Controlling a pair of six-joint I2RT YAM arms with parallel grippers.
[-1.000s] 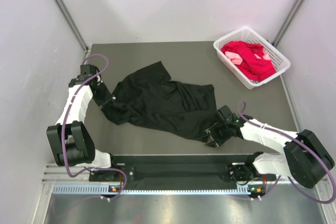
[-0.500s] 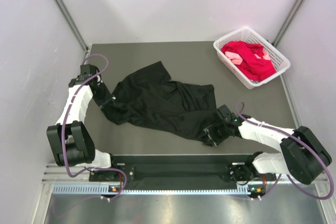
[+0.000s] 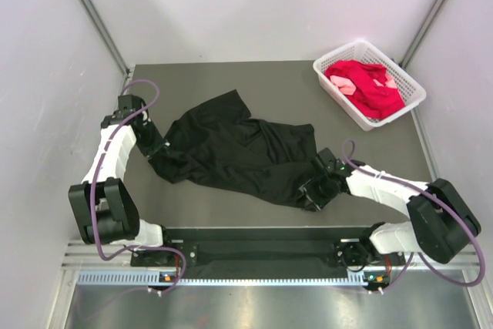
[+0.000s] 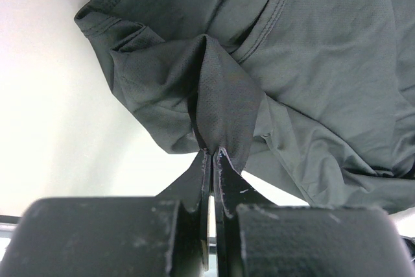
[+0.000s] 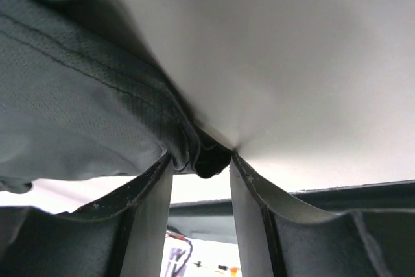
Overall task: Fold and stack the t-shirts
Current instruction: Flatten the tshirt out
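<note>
Right arm has slid a little to the left over the last second, carrying the right gripper [image 3: 310, 193] further onto the near right corner of the black t-shirt [image 3: 239, 152]; the left arm and the shirt itself lie as they did.

That shirt is crumpled across the middle of the worktop [image 3: 231, 82], one lobe reaching toward the far edge and the rest trailing to the near edge. The left gripper [image 4: 211, 154] is pressed together on a peaked fold of its fabric, close to the left edge of the worktop. In the right wrist view the claw's jaws stand partly spread, with a bunched, stitched hem lying between the tips; they look set around it but not yet squeezed down.

The step in hand seems to be taking two holds on the black shirt so that it can be spread flat before any fold. The next move probably calls for the right claw to close on that hem, and then for both arms to draw apart and pull the wrinkles out.

At the far right corner of the worktop sits the white lattice basket [image 3: 336, 96]. It holds a heaped red t-shirt [image 3: 370, 86] with pale pink fabric [image 3: 347, 88] showing through it, both waiting unfolded.
</note>
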